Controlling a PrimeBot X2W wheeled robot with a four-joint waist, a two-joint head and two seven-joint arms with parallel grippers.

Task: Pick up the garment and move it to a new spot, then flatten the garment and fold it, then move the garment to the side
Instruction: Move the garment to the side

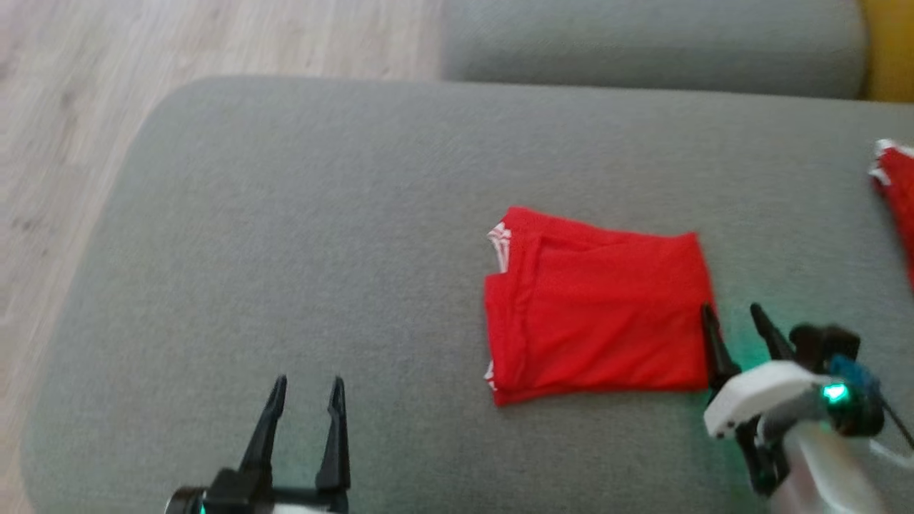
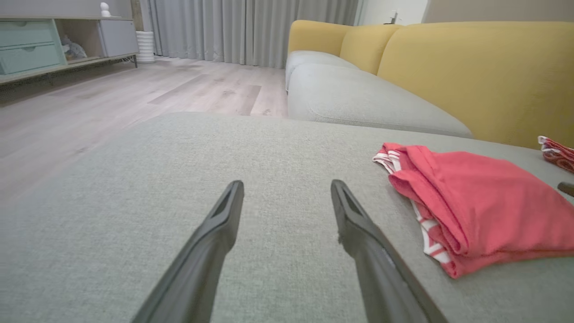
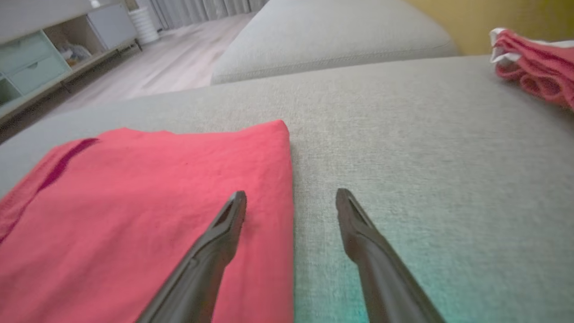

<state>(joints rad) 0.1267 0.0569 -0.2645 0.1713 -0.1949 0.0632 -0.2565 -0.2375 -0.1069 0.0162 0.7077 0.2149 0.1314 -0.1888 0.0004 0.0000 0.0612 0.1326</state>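
Note:
The garment (image 1: 596,314) is red with white striped trim and lies folded into a neat rectangle on the grey cushion (image 1: 321,235). The left wrist view shows the garment (image 2: 480,211) to the right of the fingers; the right wrist view shows the garment (image 3: 143,206) at lower left. My right gripper (image 1: 732,318) is open at the garment's right edge; its left finger (image 3: 224,233) hangs over the red cloth and its right finger (image 3: 358,229) over bare cushion. My left gripper (image 1: 308,385) stands open at lower left over bare cushion, well left of the garment, holding nothing.
A second red and white cloth (image 1: 896,193) lies at the cushion's far right edge. Another grey seat cushion (image 1: 643,43) and a yellow backrest (image 2: 471,67) sit behind. Wooden floor (image 1: 71,107) lies beyond the cushion's left edge, with a shelf unit (image 2: 54,45) farther off.

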